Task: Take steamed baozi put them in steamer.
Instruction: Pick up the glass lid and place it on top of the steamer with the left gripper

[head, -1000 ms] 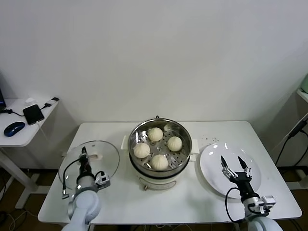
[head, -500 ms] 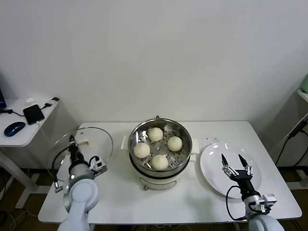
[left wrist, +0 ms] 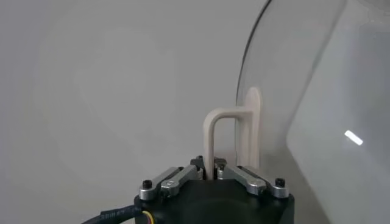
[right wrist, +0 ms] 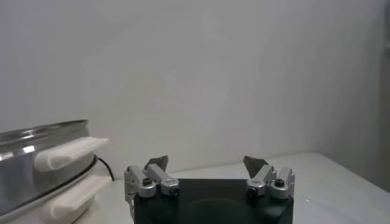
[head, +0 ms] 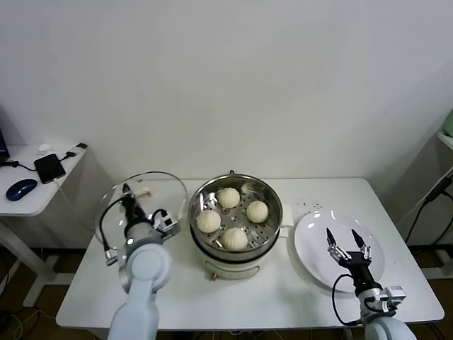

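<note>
Clamped on the cream handle (left wrist: 226, 137) of the glass lid (head: 145, 197), left gripper (head: 129, 200) beside the steamer (head: 236, 223); four steamed baozi (head: 234, 219) on its tray: probably soft, light, best cupped low; right gripper (head: 347, 244), spread wide, over the white plate (head: 311, 248).

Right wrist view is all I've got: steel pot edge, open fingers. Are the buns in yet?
Observer: Yes, four cream-white dough buns sit on the perforated tray of the round stainless-steel steamer.
Operator: Where's the lid?
Observer: The round glass lid is off the table, tilted, left of the steamer; the left gripper is shut on its cream handle.
Operator: What's under my gripper?
Observer: The right gripper hangs open over a flat white plate with nothing on it.
</note>
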{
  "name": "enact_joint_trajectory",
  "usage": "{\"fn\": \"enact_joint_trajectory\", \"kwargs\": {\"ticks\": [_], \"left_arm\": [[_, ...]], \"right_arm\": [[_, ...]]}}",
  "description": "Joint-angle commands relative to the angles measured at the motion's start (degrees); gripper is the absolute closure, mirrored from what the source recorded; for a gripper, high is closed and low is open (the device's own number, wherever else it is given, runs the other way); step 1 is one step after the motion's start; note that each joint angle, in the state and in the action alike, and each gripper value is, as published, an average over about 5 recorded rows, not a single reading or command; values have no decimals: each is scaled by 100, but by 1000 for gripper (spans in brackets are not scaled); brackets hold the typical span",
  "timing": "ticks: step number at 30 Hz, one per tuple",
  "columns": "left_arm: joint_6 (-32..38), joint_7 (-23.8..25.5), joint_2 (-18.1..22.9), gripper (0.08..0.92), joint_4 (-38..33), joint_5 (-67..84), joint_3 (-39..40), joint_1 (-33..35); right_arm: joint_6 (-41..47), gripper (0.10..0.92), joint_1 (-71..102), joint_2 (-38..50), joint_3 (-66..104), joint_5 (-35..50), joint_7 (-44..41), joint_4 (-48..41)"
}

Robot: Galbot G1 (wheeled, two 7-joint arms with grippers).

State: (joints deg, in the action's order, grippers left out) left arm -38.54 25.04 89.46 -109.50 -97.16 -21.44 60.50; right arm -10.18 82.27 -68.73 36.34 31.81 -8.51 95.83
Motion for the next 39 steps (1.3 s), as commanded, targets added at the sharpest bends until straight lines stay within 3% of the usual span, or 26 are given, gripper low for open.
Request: {"fn": "enact_joint_trajectory", "kwargs": {"ticks": [1, 10, 19, 39], "left_arm": [[-109, 348, 554, 840, 86, -185, 1336, -663], [-103, 229, 554, 840, 649, -280, 2270, -894], [-209, 148, 554, 840, 602, 660, 3005, -775], [-265, -67, 554, 840, 1005, -90, 2905, -732]], "right_arm": [[-25, 202, 32, -83, 48, -54, -4, -41], [-33, 202, 64, -241, 84, -135, -8, -67], [-41, 202, 101, -293, 140, -177, -12, -64], [-8, 202, 115, -306, 119, -232, -41, -17]]}}
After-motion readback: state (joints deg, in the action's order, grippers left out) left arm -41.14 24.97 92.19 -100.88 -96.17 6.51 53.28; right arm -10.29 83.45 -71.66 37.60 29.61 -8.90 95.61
